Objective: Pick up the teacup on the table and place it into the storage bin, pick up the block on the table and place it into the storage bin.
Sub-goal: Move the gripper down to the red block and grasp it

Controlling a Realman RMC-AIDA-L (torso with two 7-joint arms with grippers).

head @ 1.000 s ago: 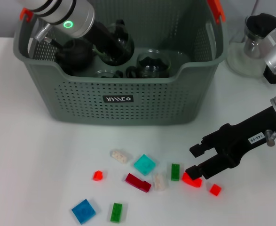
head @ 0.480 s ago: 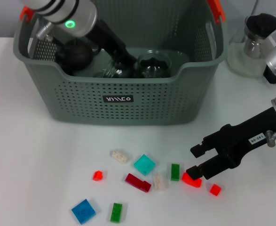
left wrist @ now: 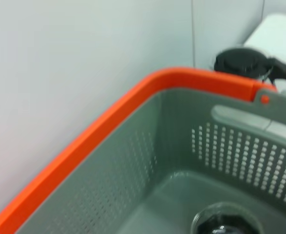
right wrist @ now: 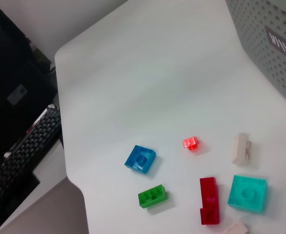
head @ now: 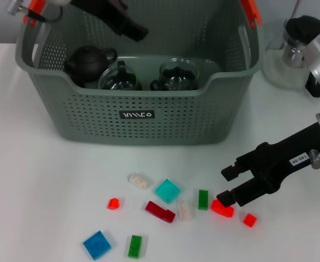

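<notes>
The grey-green storage bin (head: 149, 117) stands at the back centre and holds a black teapot (head: 86, 61) and two glass teacups (head: 120, 79) (head: 177, 73). My left gripper (head: 128, 26) hangs above the bin's back left; its wrist view shows the bin's orange rim (left wrist: 108, 127) and one teacup (left wrist: 224, 225) below. Several coloured blocks lie on the table in front of the bin. At the right end of the scatter my right gripper (head: 225, 185) is open well above the table, its lower finger higher than a red block (head: 222, 209). The right wrist view shows the blue block (right wrist: 141, 158) and teal block (right wrist: 248, 193).
A glass kettle with a black lid (head: 301, 38) stands at the back right, close to the bin's orange handle end (head: 251, 11). A small red block (head: 249, 220) lies just past the right gripper. A keyboard (right wrist: 21, 146) sits below the table edge.
The left arm has lifted up and back out of the bin, leaving a glass teacup inside beside the teapot. The right gripper has hardly moved.
</notes>
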